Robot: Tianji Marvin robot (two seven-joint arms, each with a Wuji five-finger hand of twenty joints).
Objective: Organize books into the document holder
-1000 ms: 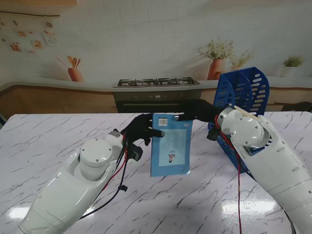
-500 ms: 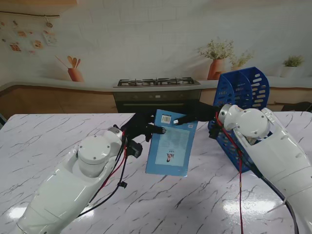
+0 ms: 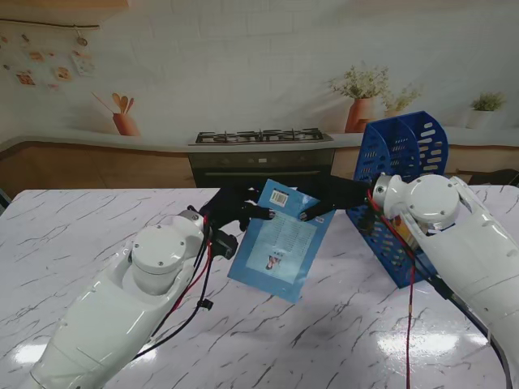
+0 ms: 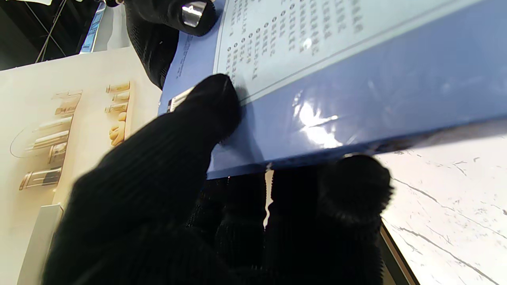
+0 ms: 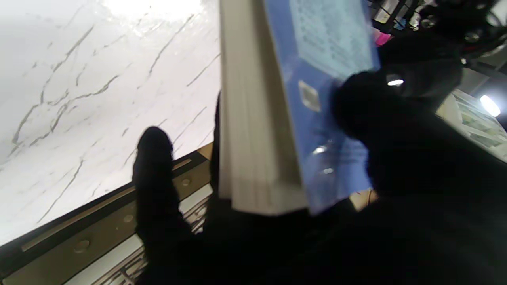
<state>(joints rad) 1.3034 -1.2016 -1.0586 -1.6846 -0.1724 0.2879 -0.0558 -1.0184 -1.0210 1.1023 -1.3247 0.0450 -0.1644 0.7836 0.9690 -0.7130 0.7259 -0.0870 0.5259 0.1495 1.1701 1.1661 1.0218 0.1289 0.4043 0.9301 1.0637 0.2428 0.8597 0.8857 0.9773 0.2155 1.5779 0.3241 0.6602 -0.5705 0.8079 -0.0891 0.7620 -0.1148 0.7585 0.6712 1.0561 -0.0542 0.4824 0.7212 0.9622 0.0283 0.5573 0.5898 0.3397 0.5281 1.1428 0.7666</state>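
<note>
- Stand view shows you both gloved hands on one blue book [image 3: 279, 241], held up off the marble table [image 3: 97, 227] between the two arms, its cover facing the camera and its lower corner swung toward the robot's left.
- Your left hand [image 3: 229, 209] grasps the book's far left corner. From the left wrist you can see the thumb [image 4: 206, 107] pressed on the cover and the other fingers curled under the edge, so it is a pinch on the book, not a loose touch.
- Your right hand [image 3: 336, 194] grasps the far right edge. The right wrist view has the page block [image 5: 253, 130] end-on, with the thumb on the cover and fingers behind the pages.
- The blue document holder [image 3: 405, 162] stands at the robot's right, just behind the right forearm, slots open toward the top. Something yellowish is already in it, partly hidden from here.
- Judged from this, you are in the carry-and-turn step: the book is lifted and tilted but not yet over the holder.
- Next you would need to bring the book rightward and stand it on edge, spine lined up with a slot.
- The left hand will likely have to let go before the book can drop in, since both arms cannot crowd the holder; make sure the right hand's hold is firm first.
</note>
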